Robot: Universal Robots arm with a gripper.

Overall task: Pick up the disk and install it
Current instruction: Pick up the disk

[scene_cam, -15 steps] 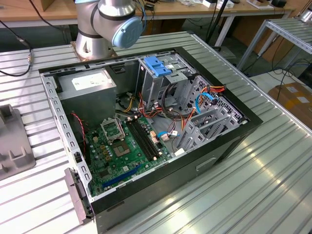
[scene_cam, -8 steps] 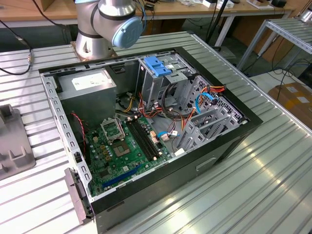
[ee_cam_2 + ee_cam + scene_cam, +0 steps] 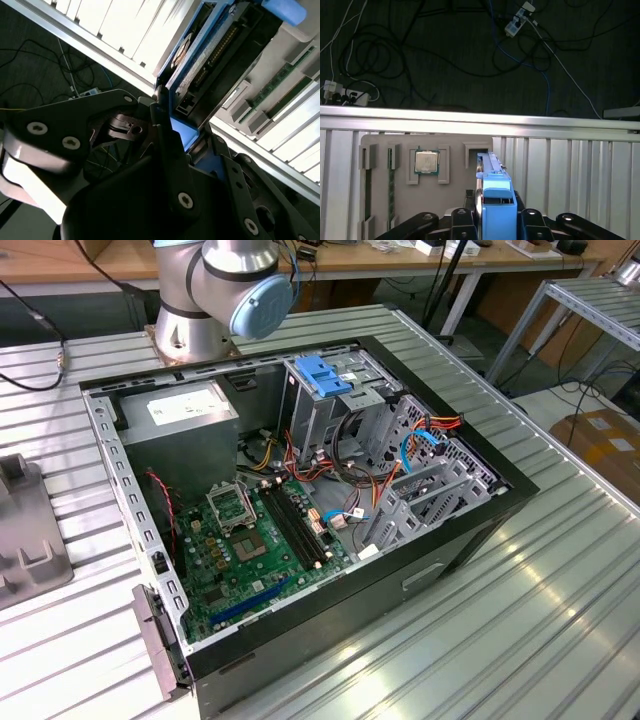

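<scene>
Exterior view, scene: an open computer case (image 3: pixel 300 490) lies on its side on the slatted desk (image 3: pixel 560 570). The arm (image 3: pixel 220 280) is mounted at its far side.
Exterior view, target: grey drive bays (image 3: pixel 425 490) sit at the case's end toward the exterior view's right. I judge this to be the install site.
Second wrist view, gripper: the gripper (image 3: pixel 185 127) is set narrow, with its jaws on either side of the disk (image 3: pixel 210 55). Contact looks made.
Second wrist view, disk: a slim dark drive with its connector row exposed and a bright blue frame along its edges.
First wrist view, location: the disk is held on edge above a grey parts tray (image 3: pixel 420 205), near a processor chip (image 3: pixel 426 161).
Step in hand: the pick, in my judgement. The install has not begun.
Next move calls for: a firm hold on the frame's sides and a carry over to the case's drive bays, without twisting.
</scene>
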